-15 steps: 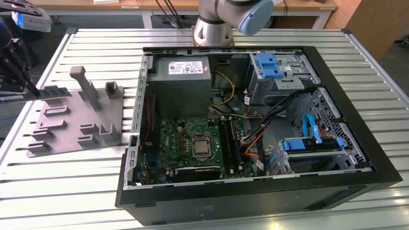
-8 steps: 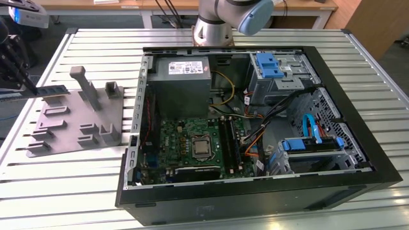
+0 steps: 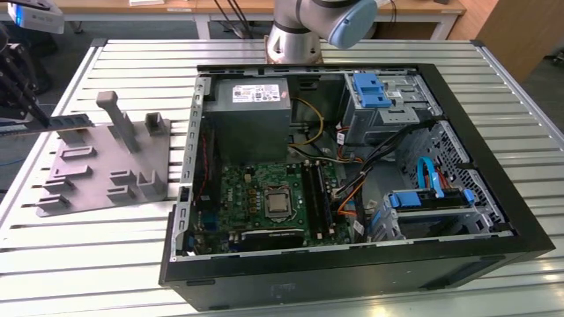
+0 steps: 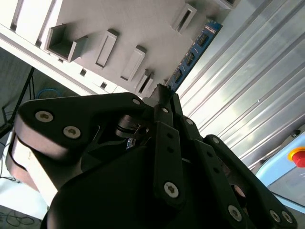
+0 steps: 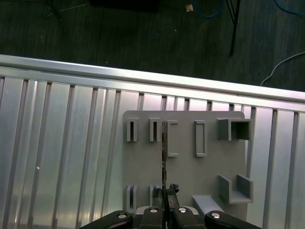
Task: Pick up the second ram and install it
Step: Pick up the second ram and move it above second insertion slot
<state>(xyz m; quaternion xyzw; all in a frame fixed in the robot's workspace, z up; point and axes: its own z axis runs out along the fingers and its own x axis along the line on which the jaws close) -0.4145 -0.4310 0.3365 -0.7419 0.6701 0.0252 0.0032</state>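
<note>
Pinches the second ram (image 3: 70,122) by one end in the closed gripper (image 4: 164,94), nine o'clock of the case (image 3: 352,274); likely light, stiff, fragile.

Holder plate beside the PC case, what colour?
The holder plate is plain gray; first wrist view shows it best.

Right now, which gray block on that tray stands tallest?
The slim upright post beside the ram stick held in the jaws; it towers over the squat blocks around it.

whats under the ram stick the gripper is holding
The second ram, clamped in the gripper, hangs above the gray holder tray on the slatted table. The stick's own edge covers the tray strip directly beneath it.
</note>
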